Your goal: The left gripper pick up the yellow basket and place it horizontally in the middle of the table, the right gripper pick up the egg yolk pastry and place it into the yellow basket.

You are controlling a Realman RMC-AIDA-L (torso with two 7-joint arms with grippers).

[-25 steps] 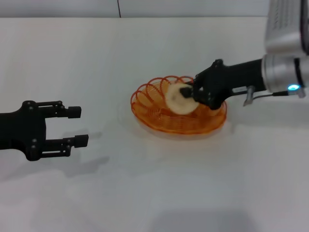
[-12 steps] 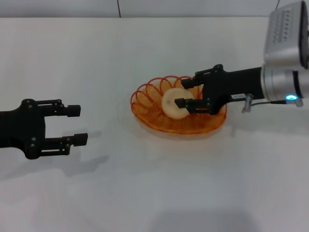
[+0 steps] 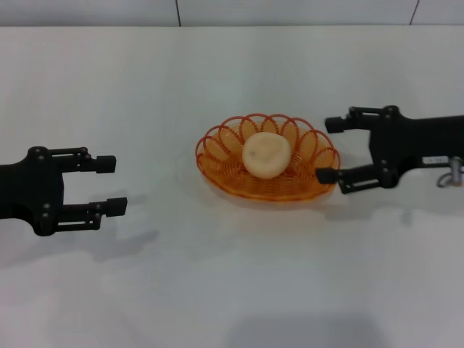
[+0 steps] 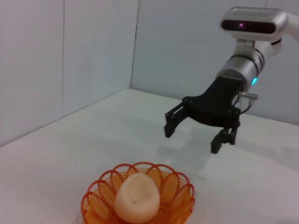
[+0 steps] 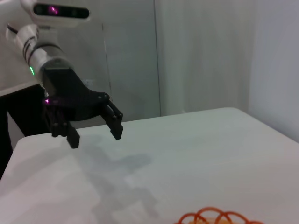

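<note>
The orange basket (image 3: 217, 163) lies flat in the middle of the table (image 3: 232, 80). The egg yolk pastry (image 3: 266, 155) rests inside it, free of both grippers. My right gripper (image 3: 328, 149) is open and empty, just to the right of the basket and above the table. My left gripper (image 3: 112, 184) is open and empty, well to the left of the basket. In the left wrist view the basket (image 4: 96, 196) holds the pastry (image 4: 137, 198), with the right gripper (image 4: 192, 136) beyond it. The right wrist view shows the left gripper (image 5: 96, 133) and a bit of the basket's rim (image 5: 219, 217).
The white tabletop stretches all around the basket. A wall (image 3: 232, 11) runs along the table's far edge.
My right gripper opened and let go of the pastry, then drew back to the right out of the basket. The pastry now lies in the basket. The left arm has hardly moved.
</note>
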